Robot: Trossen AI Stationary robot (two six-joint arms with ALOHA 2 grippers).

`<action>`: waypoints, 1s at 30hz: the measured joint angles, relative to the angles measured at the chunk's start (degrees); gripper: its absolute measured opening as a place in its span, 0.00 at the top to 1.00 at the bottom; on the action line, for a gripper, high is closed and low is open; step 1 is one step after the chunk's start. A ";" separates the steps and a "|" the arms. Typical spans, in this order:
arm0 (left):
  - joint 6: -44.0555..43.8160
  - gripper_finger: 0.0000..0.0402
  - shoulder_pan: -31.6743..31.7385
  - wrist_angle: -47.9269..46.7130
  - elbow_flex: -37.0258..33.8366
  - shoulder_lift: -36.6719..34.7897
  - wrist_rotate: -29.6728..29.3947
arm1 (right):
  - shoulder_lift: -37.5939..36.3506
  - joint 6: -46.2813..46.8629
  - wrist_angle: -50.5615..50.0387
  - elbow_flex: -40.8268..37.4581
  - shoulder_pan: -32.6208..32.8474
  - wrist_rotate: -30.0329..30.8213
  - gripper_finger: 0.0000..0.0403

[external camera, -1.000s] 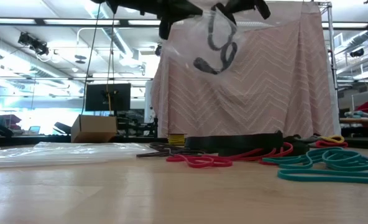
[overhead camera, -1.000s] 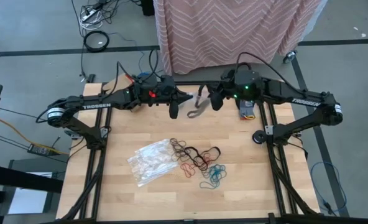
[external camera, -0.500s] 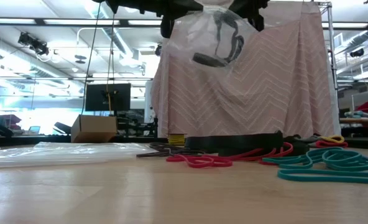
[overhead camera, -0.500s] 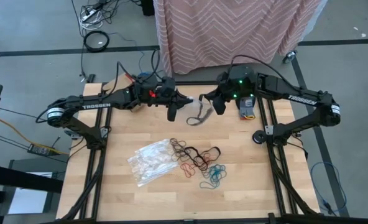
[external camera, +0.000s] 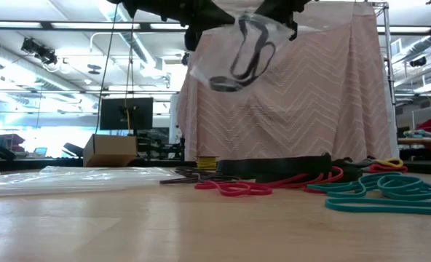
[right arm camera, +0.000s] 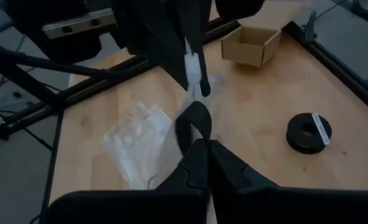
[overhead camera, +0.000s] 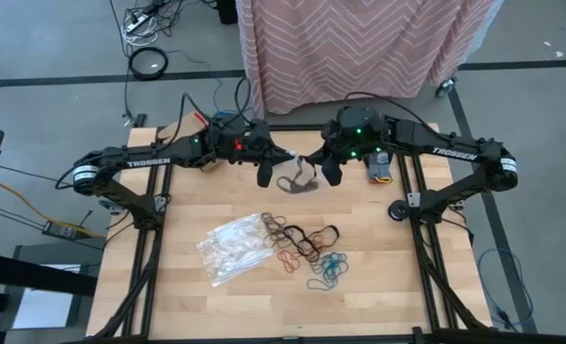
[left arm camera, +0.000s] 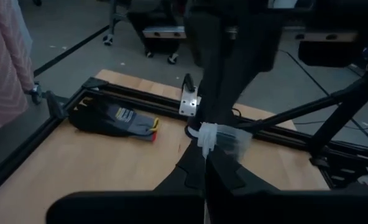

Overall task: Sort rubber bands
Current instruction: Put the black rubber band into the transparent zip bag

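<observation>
Bags of clear plastic are involved: one clear bag (overhead camera: 298, 182) with black bands inside is held aloft over the far middle of the counter (overhead camera: 379, 287), pinched by the left arm. The left end effector (overhead camera: 267, 172) is closed tight on the bag's left edge, and the right end effector (overhead camera: 327, 172) is closed tight on a black band. The loose rubber bands (overhead camera: 307, 248) lie heaped near the counter's centre, black and brown farther, red and teal nearer. A pile of empty bags (overhead camera: 230, 247) rests just left of them, touching the heap.
</observation>
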 joint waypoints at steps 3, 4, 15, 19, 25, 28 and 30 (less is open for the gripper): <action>0.16 1.00 0.38 -0.25 0.00 0.00 -0.03 | -0.01 -0.02 0.12 0.00 0.67 0.88 1.00; 0.16 1.00 0.42 -0.54 0.00 0.00 -0.01 | -0.07 -0.02 0.10 0.00 0.80 1.06 1.00; -0.04 1.00 0.45 1.44 0.00 0.00 1.53 | 0.72 -0.01 -4.31 0.02 0.93 -2.98 1.00; -1.44 1.00 0.45 3.19 0.00 0.00 4.19 | 2.63 -0.46 -3.44 0.04 0.91 -4.08 1.00; -1.76 1.00 -0.38 3.36 0.00 0.00 5.73 | 6.61 -0.60 1.46 0.04 0.86 -3.21 1.00; -1.77 1.00 -0.34 2.81 0.00 0.00 5.60 | 7.54 -1.74 2.78 0.00 0.66 -4.92 0.96; -1.57 1.00 -0.29 1.39 0.00 0.00 5.56 | 7.24 -2.02 3.68 0.00 0.62 -6.73 0.90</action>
